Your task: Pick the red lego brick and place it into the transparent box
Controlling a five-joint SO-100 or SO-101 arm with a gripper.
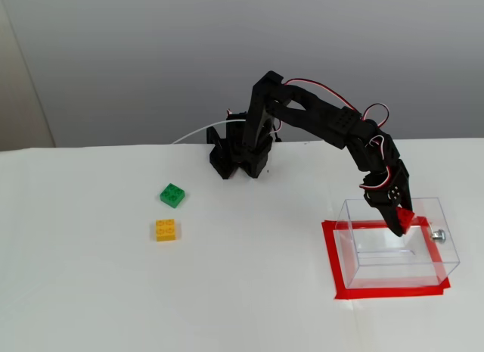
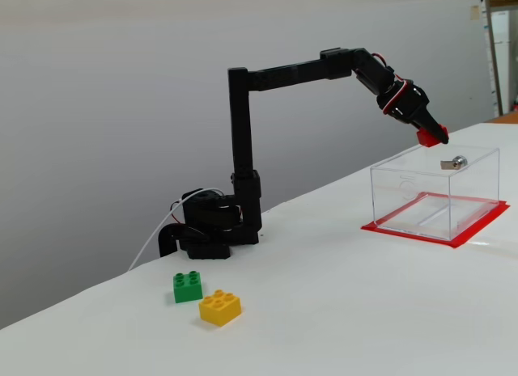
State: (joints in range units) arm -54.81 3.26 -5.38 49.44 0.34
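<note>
In both fixed views the black arm reaches out to the right over the transparent box (image 1: 396, 243) (image 2: 433, 192), which stands on a red taped rectangle. My gripper (image 1: 401, 224) (image 2: 434, 137) is shut on the red lego brick (image 1: 406, 218) (image 2: 432, 137). It holds the brick just above the box's open top, near the far wall and toward the side with the small silver knob (image 1: 438, 235) (image 2: 458, 162). The box's floor looks bare.
A green brick (image 1: 172, 194) (image 2: 188, 286) and a yellow brick (image 1: 165, 229) (image 2: 219, 306) lie close together on the white table, far to the left of the box. The arm's base (image 1: 240, 154) (image 2: 209, 228) stands at the table's back, with a white cable trailing left.
</note>
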